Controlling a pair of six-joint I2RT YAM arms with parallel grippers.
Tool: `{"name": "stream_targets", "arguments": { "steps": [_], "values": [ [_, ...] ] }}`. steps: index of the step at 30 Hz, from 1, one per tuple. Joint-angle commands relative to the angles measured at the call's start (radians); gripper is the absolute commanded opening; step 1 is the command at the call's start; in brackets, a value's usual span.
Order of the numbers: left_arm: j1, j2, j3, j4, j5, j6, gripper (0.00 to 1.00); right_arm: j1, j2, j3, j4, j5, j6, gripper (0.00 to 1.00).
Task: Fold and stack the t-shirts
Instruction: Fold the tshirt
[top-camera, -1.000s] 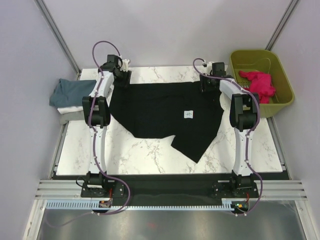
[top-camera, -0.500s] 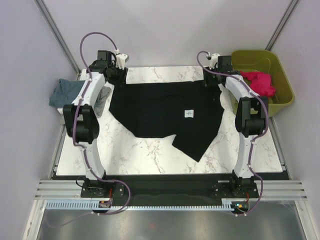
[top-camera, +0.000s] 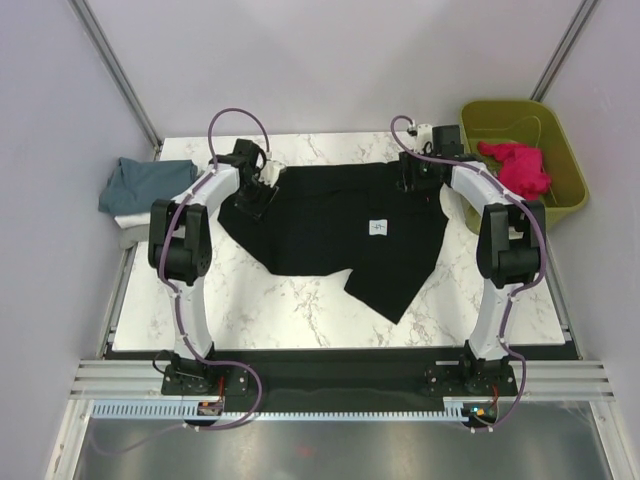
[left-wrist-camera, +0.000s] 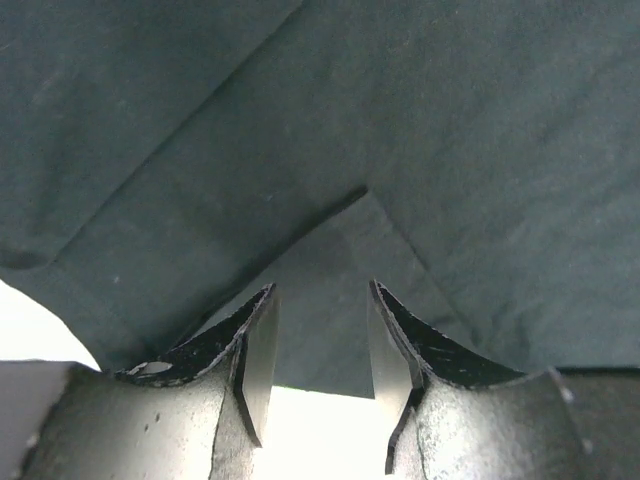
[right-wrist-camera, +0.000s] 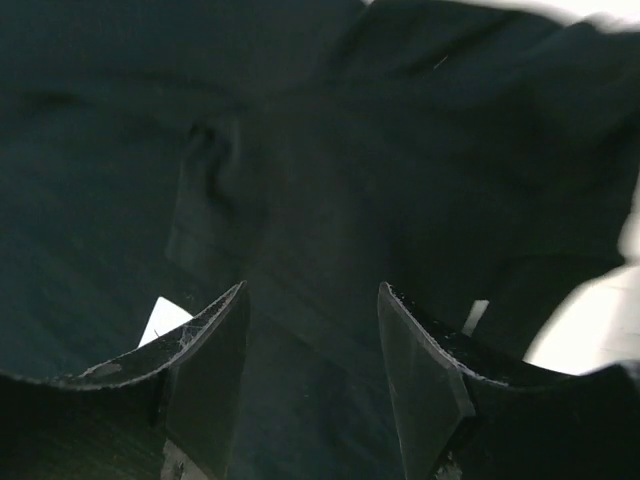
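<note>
Several shirts (top-camera: 138, 192) sit stacked left of the unfolded black t-shirt (top-camera: 320, 225), where the left gripper (left-wrist-camera: 320, 300) and right gripper (right-wrist-camera: 312, 295) hover, jaws parted and empty.

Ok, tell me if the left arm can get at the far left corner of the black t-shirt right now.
Probably yes. The left gripper hangs over the left part of the black t-shirt, jaws apart, with nothing between them and the cloth.
</note>
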Motion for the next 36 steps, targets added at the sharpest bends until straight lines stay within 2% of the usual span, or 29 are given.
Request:
{"name": "stream_targets", "arguments": {
  "steps": [1, 9, 20, 22, 27, 32, 33, 36],
  "values": [
    [-0.020, 0.027, 0.065, -0.004, -0.043, -0.041, 0.48, 0.022, 0.016, 0.009, -0.010, -0.041, -0.012, 0.61],
    [-0.065, 0.076, 0.095, -0.014, -0.054, -0.055, 0.48, 0.036, 0.114, 0.025, -0.004, -0.024, -0.006, 0.61],
    [-0.076, 0.155, 0.188, -0.050, -0.074, -0.047, 0.46, 0.040, 0.143, 0.048, -0.004, -0.022, -0.001, 0.61],
    [-0.076, 0.162, 0.194, -0.051, -0.074, -0.047, 0.42, 0.040, 0.148, 0.048, -0.003, -0.018, -0.001, 0.61],
    [-0.076, 0.159, 0.191, -0.054, -0.073, -0.048, 0.23, 0.042, 0.162, 0.055, -0.004, -0.011, -0.003, 0.62],
    [-0.074, 0.127, 0.166, -0.056, -0.074, -0.044, 0.14, 0.057, 0.181, 0.063, -0.004, 0.007, -0.010, 0.62],
    [-0.073, 0.118, 0.160, -0.054, -0.074, -0.039, 0.07, 0.062, 0.191, 0.062, -0.006, 0.018, -0.012, 0.62],
    [-0.069, 0.067, 0.119, -0.056, -0.087, -0.025, 0.02, 0.066, 0.204, 0.055, -0.004, 0.025, -0.015, 0.62]
  ]
}}
